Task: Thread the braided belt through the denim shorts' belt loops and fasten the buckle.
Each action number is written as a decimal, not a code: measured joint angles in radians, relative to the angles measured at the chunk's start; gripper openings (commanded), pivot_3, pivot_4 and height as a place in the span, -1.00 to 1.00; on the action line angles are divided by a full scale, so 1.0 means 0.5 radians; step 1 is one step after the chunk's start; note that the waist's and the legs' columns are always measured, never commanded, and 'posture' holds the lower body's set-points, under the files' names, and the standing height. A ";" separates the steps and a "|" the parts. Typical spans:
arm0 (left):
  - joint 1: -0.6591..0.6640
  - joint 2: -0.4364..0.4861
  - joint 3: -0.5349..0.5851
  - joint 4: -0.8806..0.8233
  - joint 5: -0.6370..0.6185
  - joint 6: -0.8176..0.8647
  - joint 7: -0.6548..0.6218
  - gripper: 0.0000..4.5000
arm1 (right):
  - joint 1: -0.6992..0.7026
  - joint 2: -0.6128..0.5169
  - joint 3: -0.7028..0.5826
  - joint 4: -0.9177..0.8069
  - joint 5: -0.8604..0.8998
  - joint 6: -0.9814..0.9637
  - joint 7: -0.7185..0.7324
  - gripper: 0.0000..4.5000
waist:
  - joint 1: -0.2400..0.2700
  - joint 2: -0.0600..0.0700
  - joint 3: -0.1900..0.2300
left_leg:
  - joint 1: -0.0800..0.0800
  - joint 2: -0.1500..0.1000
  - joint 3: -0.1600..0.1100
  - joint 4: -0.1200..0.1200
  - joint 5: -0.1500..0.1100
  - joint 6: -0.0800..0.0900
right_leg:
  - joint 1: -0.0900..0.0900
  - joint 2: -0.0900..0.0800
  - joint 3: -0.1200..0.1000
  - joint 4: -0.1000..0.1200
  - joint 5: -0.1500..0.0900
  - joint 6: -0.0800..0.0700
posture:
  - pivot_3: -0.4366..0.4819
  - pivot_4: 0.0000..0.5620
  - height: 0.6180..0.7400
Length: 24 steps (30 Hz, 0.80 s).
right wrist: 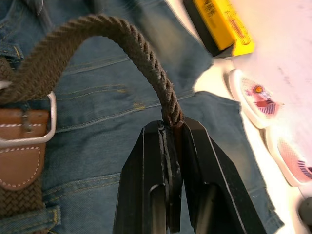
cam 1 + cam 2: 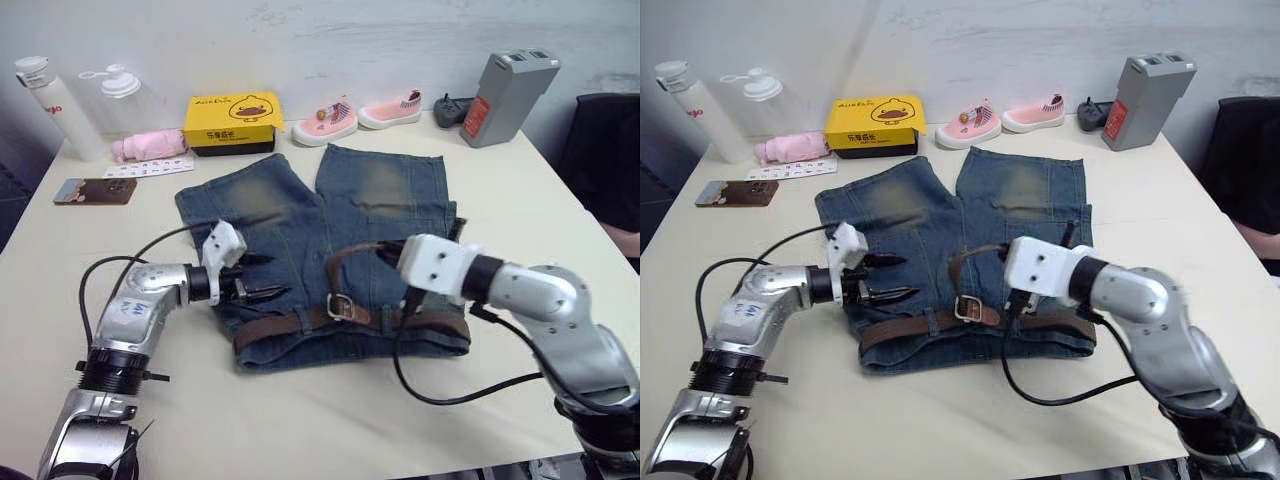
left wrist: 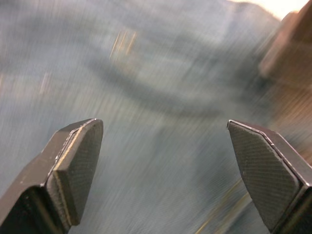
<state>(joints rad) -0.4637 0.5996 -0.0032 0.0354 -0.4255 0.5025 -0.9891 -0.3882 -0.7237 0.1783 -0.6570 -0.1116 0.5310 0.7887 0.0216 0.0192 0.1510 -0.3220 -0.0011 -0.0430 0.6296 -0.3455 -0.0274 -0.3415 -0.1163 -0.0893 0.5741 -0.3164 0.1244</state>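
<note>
Your right gripper [image 1: 171,127] is clamped on the braided belt [image 1: 127,34], whose loose end arcs up from the buckle [image 2: 339,307] at the waistband of the denim shorts [image 2: 290,225]. Your left gripper [image 2: 268,276] hovers over the shorts, fingers spread wide, holding nothing.

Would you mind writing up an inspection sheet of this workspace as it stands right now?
Surface: cream table.
Job's things: denim shorts lie flat, waist toward the robot; braided belt lies along the waistband, its free end arching up from the buckle.
Clutter: yellow box, pink shoes, two bottles, pink cloth, grey battery pack, phone.
Grippers: left gripper open over the shorts; right gripper shut on the belt's end.
Cables: black cables loop from both arms.
Surroundings: pale wall, dark chair.
</note>
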 measured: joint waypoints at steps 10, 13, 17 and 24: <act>0.067 -0.275 -0.056 -0.438 -0.040 0.048 0.283 0.98 | -0.091 0.057 0.186 0.088 -0.182 0.048 -0.088 -1.00 | 0.012 -0.001 -0.002 | 0.001 -0.003 0.000 0.001 0.000 0.000 | 0.003 -0.001 0.000 -0.002 0.000 0.000 | -0.05 -0.47 0.54; 0.066 -0.356 -0.112 -0.435 0.013 0.008 0.370 0.98 | -0.095 0.059 0.192 0.085 -0.186 0.067 -0.087 -1.00 | 0.008 -0.004 0.000 | 0.000 -0.002 0.001 0.001 0.000 0.000 | 0.003 0.000 0.000 -0.002 0.000 0.000 | -0.05 -0.47 0.54; 0.017 -0.439 -0.165 -0.387 0.151 -0.117 0.509 0.65 | -0.116 0.062 0.193 0.078 -0.190 0.120 -0.085 -1.00 | 0.001 -0.002 -0.001 | 0.003 0.000 0.003 0.001 0.001 -0.001 | 0.003 0.002 0.002 -0.002 0.000 0.000 | -0.05 -0.47 0.54; 0.022 -0.470 -0.171 -0.357 0.160 -0.157 0.532 -0.66 | -0.116 0.066 0.193 0.074 -0.190 0.184 -0.076 -1.00 | 0.005 -0.003 -0.001 | 0.001 -0.001 0.002 0.001 0.001 0.000 | 0.002 0.001 0.001 -0.002 0.000 0.000 | -0.05 -0.47 0.54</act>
<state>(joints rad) -0.4525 0.3646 -0.0889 -0.1429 -0.3457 0.4240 -0.7232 -0.4461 -0.6907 0.2748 -0.6202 -0.2066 0.6230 0.7509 0.0240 0.0177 0.1506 -0.3213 -0.0015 -0.0418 0.6302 -0.3449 -0.0277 -0.3403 -0.1156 -0.0890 0.5731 -0.3163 0.1245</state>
